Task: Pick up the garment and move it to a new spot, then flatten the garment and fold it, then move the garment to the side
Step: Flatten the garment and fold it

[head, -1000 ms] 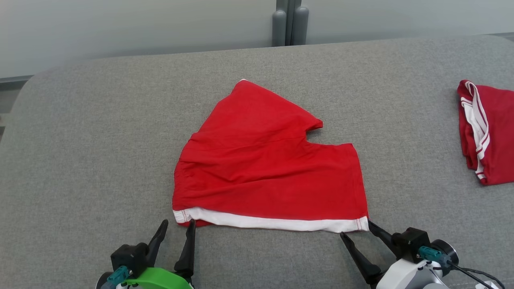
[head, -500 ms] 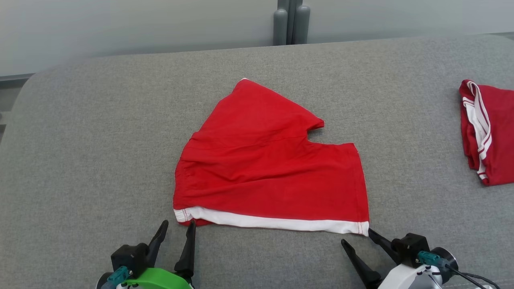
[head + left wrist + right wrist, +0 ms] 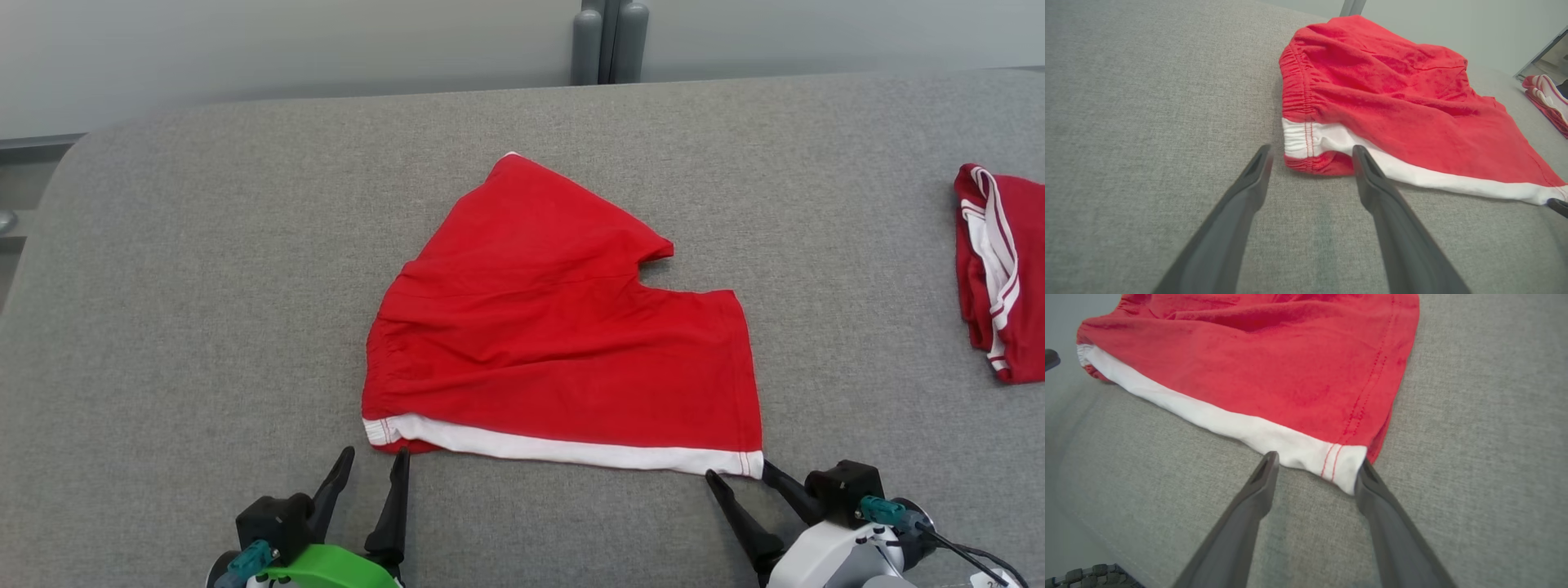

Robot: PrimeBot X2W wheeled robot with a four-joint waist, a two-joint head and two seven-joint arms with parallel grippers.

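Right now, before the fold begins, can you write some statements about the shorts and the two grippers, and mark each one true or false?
1. The red shorts lie spread on the grey cushion. True.
2. The left gripper is shut on the waistband. False: its fingers stand open at the corner, gripping nothing.
3. The right gripper has open fingers flanking the shorts' other near corner. True.
4. A second red garment lies at the cushion's left edge. False: it lies at the right edge.
5. The white band runs along the edge nearest the robot. True.
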